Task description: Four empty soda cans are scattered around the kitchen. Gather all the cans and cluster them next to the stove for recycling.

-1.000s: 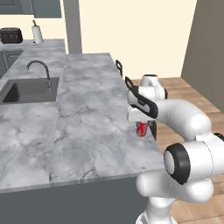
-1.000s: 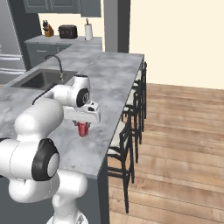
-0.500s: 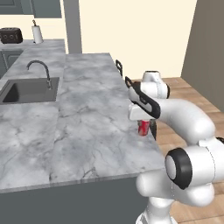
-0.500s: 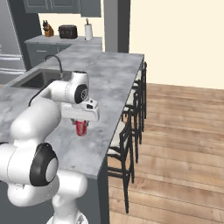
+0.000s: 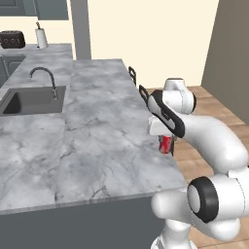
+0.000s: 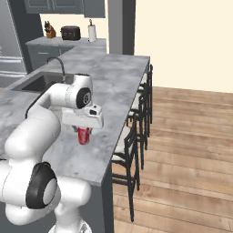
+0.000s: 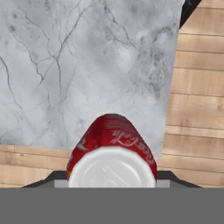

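Note:
A red soda can (image 5: 166, 144) hangs upright in my gripper (image 5: 165, 138), just over the grey marble island counter (image 5: 97, 141) near its right edge. The right base view has the same can (image 6: 83, 136) under the white hand, with my gripper (image 6: 84, 130) shut on it. From the hand view I look down on the can's silver top and red side (image 7: 112, 140), with my gripper (image 7: 112, 176) around it; marble and wooden floor lie beyond. The stove is out of view.
A sink with a curved faucet (image 5: 33, 97) is set into the island's left part. Black bar stools (image 6: 136, 132) line the island's right side above the wooden floor (image 6: 191, 150). A black toaster (image 5: 12, 39) and a paper towel roll (image 5: 42, 38) stand on the far counter.
The hand with the red can has shifted a little toward the island's right edge, and the arm's elbow has swung lower. The grip on the can is unchanged.

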